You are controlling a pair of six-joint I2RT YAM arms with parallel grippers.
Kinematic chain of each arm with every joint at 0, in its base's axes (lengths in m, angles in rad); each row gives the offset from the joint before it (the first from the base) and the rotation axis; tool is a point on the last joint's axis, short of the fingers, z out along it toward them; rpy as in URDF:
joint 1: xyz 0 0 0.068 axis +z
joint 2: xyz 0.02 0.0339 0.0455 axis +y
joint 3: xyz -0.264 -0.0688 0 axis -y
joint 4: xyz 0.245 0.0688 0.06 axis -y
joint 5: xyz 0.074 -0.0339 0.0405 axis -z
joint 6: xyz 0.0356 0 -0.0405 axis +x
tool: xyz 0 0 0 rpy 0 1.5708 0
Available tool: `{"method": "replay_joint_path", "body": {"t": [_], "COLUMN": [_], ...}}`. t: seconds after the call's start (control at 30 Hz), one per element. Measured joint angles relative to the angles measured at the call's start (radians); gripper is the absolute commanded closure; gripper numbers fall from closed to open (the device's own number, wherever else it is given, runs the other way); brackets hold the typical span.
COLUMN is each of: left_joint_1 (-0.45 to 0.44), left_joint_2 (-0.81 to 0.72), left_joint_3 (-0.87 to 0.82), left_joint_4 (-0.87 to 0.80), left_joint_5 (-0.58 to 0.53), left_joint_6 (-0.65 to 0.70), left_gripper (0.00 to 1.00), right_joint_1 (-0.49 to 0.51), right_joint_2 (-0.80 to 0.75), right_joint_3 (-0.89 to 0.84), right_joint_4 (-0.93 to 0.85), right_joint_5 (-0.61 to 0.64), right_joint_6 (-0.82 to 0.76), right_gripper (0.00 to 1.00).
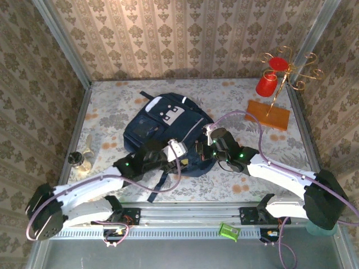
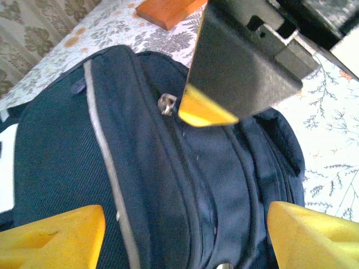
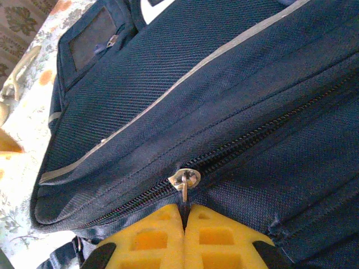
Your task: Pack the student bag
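Right wrist view had the right gripper [image 3: 184, 212] nearest, its 2 yellow fingers pressed together on the metal zipper pull [image 3: 184, 180] of the student bag [image 3: 168, 101]. In the left wrist view the left gripper [image 2: 186, 227] hung just over the bag's side. Its fingers [image 2: 56, 235] were spread wide, with nothing held between them.

The bag lay flat near the middle of the table [image 1: 112, 112], front patches up, straps trailing toward the arm bases. It looked soft and floppy, and probably light if unfilled, so the cloth would bunch and drag rather than resist. The pull tab seemed the sensible hold for working the zip, with the other gripper pinching fabric beside the zipper track to brace it.

Farther off, a small clear jar [image 1: 84, 158] stood at the left edge and an orange block [image 1: 269, 114] lay at the right rear. Behind it, a red cup [image 1: 267, 84] hung on a gold wire stand [image 1: 289, 67]. All sat well apart from the bag. The 2 arms crowding each other over it seemed the only likely obstruction.
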Motion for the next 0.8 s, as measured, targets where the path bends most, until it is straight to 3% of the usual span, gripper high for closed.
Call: {"method": "replay_joint_path", "body": {"t": [0.07,0.13,0.33,0.4,0.6,0.8], "left_joint_1": [-0.003,-0.003,-0.003,0.003,0.062,0.11], "left_joint_2": [0.074,0.139,0.214,0.197,0.058,-0.1], "left_joint_3": [0.04,0.069,0.082,0.061,-0.051,-0.154], "left_joint_4": [0.004,0.007,0.04,0.064,0.085,0.076], "left_joint_5": [-0.027,-0.054,-0.074,-0.064,0.002,0.034], "left_joint_6": [0.012,0.029,0.065,0.07,0.091,0.09], "left_gripper": [0.32,0.42,0.9,1.0,1.0,1.0], "right_joint_1": [0.006,0.01,0.011,0.011,0.007,-0.074], "right_joint_2": [0.0,0.0,0.0,0.0,-0.006,-0.009], "right_joint_3": [0.0,0.0,-0.012,-0.013,-0.012,0.012], "right_joint_4": [0.001,0.001,0.001,-0.008,-0.039,-0.115], "right_joint_5": [0.0,0.001,0.021,0.037,0.068,0.114], "right_joint_6": [0.003,0.005,0.008,0.009,0.008,0.004], "right_gripper": [1.0,1.0,1.0,1.0,1.0,1.0]}}
